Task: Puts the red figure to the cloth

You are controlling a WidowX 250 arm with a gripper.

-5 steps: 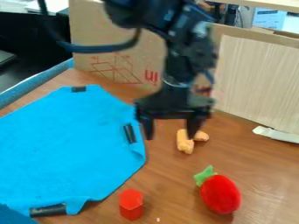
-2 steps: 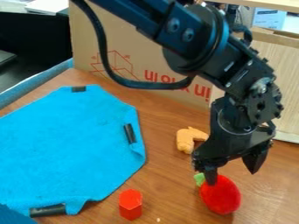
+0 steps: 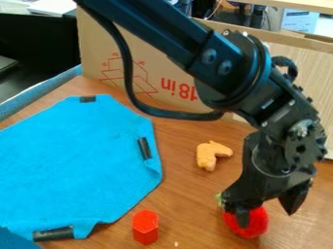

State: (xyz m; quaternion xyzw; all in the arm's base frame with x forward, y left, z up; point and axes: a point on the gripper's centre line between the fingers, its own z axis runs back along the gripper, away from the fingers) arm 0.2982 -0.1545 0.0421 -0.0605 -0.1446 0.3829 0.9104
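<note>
Camera view: Tool spread at the red plush, the cloth waiting

The job looks to be in its early part. The black tool (image 3: 267, 220) is down at the red plush piece (image 3: 259, 222), its two fingers parted fairly wide: one crosses in front of the red body, the other stands off to its right side. Nothing appears to be held. Left to do, as I judge it, are closing on the piece, lifting it, carrying it across the table (image 3: 185, 197) and letting it go on the blue cloth (image 3: 78, 160), over on the left side of the view.

"Red figure" could also mean the red hexagonal block (image 3: 145, 227), upright just beside the cloth's lower right edge, but the tool's place makes the plush the likelier one. Neither is on the cloth.

The plush sits on bare wood towards the lower right of the view, partly hidden by the tool. What shows is a rounded, deep red body with a soft-looking surface and a bit of light green (image 3: 220, 198) at its upper left, rather like a fruit with its leaves. It will probably give a little when squeezed.
</note>
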